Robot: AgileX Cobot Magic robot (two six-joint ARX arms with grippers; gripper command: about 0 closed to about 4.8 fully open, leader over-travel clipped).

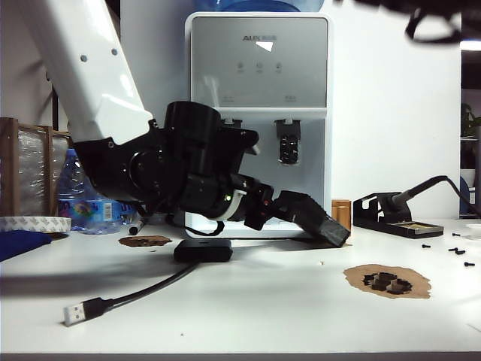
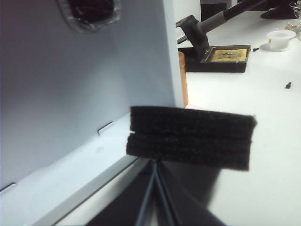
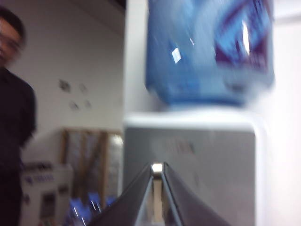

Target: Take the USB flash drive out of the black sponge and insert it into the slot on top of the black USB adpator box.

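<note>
My left gripper (image 2: 155, 163) is shut on the edge of the black sponge (image 2: 190, 136). It holds the sponge (image 1: 327, 226) tilted just above the table, in front of the water dispenser. The black USB adaptor box (image 1: 203, 250) lies flat on the table below the left wrist. Its cable runs forward to a silver plug (image 1: 75, 313). Its slot is hidden at this low angle. My right gripper (image 3: 157, 170) is raised high and shut on the small silver USB flash drive (image 3: 157, 168). In the exterior view only a dark blurred part of the right arm (image 1: 432, 22) shows, at the upper right.
A water dispenser (image 1: 259, 113) stands at the back centre. A soldering iron stand (image 1: 394, 214) and small screws (image 1: 455, 252) lie at the right. A brown patch holds black foam scraps (image 1: 387, 280). A water bottle (image 1: 79, 203) and a tape roll (image 1: 30, 223) sit at the left.
</note>
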